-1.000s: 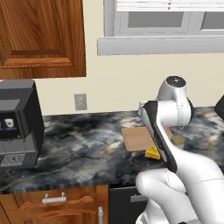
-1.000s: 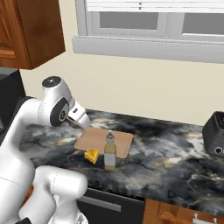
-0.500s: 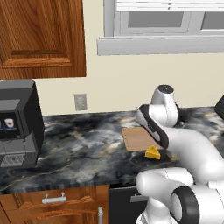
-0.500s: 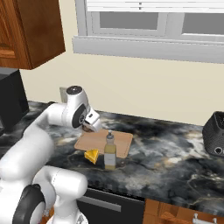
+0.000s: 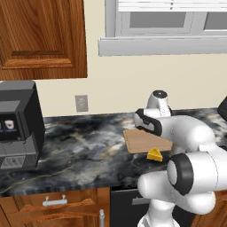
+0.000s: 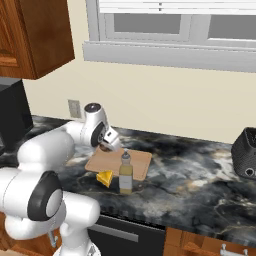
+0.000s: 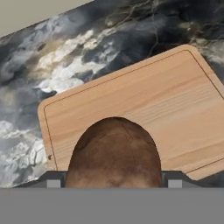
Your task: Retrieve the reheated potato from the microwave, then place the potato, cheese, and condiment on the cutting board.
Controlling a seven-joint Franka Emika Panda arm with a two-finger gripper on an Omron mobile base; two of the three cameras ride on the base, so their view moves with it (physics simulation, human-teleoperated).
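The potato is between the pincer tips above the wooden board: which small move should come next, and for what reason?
Probably lower it straight down and then open. The potato sits in the pincer over the bare cutting board, while the cheese and condiment wait on the counter at the board's near edge.

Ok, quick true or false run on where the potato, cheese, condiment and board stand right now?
1. The pincer holds the potato above the cutting board. True.
2. The cheese already lies on the board. False: it sits on the countertop by the board's front edge.
3. The condiment stands upright. True.
4. The condiment stands on the middle of the board. False: it is at the front edge, beside the cheese.
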